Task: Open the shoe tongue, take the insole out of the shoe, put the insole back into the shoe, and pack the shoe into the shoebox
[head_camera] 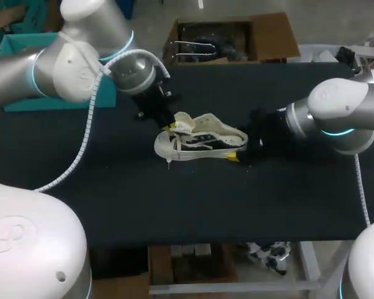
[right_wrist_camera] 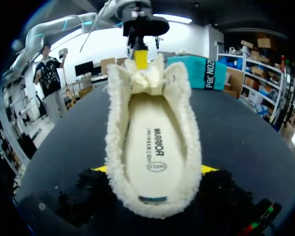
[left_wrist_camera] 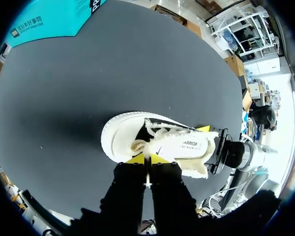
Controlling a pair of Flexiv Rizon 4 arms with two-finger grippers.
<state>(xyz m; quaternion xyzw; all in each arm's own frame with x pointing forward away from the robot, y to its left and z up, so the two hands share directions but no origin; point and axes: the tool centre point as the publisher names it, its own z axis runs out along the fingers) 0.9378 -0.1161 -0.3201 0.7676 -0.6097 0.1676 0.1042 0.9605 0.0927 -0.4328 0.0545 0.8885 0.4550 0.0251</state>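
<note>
**A:** Where do things stand, nearest first?

**B:** The shoe [head_camera: 202,144] sits in the middle of the dark surface [head_camera: 174,212], toe to the left and heel to the right. A lace end [head_camera: 169,161] trails off the toe on the near side. The right pincer [right_wrist_camera: 155,169] has a finger on each side of the heel. The insole [right_wrist_camera: 152,142] lies flat inside, not yet out.

**A:** And the other arm?

**B:** The left pincer [left_wrist_camera: 147,159] comes in from the far left. Its tips are almost together, just above the top edge of the tongue [right_wrist_camera: 147,81], as far as I can judge.

**A:** So the step is opening the tongue. How should it go?

**B:** I'd draw the tongue up and over toward the toe, slowly. The right pincer should take the counter-pull, so the shoe neither tips nor slides. The hold would be only on a soft fleecy edge, so a jerk could slip it free. Open it wide enough to bare the front of the insole.

**A:** Anything farther off?

**B:** A teal box [head_camera: 15,47] at the far left, well apart from the shoe, which I take for the shoebox
</note>
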